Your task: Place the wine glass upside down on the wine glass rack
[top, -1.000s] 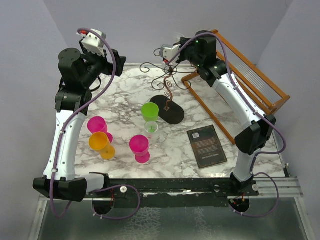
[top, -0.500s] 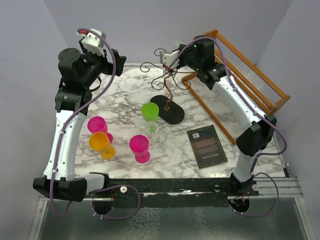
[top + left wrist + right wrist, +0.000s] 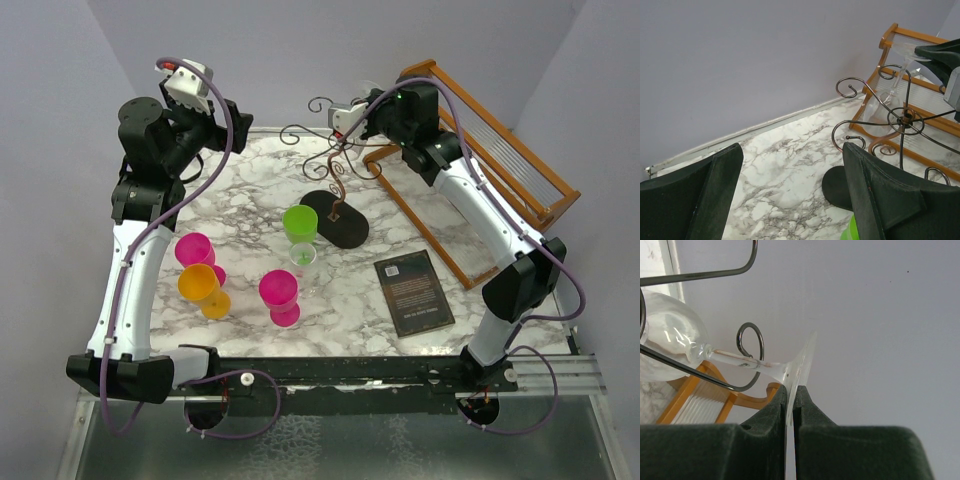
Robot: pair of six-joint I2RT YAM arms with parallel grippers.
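**Worktop** [image 3: 250,200]: marble pattern, items listed near to far.

- Book [image 3: 414,291]: dark cover, flat, near right.
- Near pink cup [image 3: 279,296]: upright, near centre.
- Orange cup [image 3: 200,285]: near left, just beside the far pink cup [image 3: 194,250].
- Clear cup [image 3: 303,260]: small, just in front of the green cup [image 3: 300,223].
- Rack [image 3: 338,185]: wire tree on a black oval base, mid-worktop behind the green cup, with curled arms spreading at the top.
- Wine glass [image 3: 667,335]: clear, at the rack's far-right arms, inverted with foot up and bowl hanging among the wires. The stem crosses one curled arm. Whether it sits inside the curl cannot be told.
- Right pincer [image 3: 790,395]: clamped on the rim of the wine glass foot, which stands edge-on between the fingers. Stem and bowl extend away from the fingers toward the rack.
- Dish rack [image 3: 500,165]: wooden, slatted, far right.
- Left pincer [image 3: 792,150]: jaws wide apart and empty, raised over the far left corner, well apart from the wine glass.
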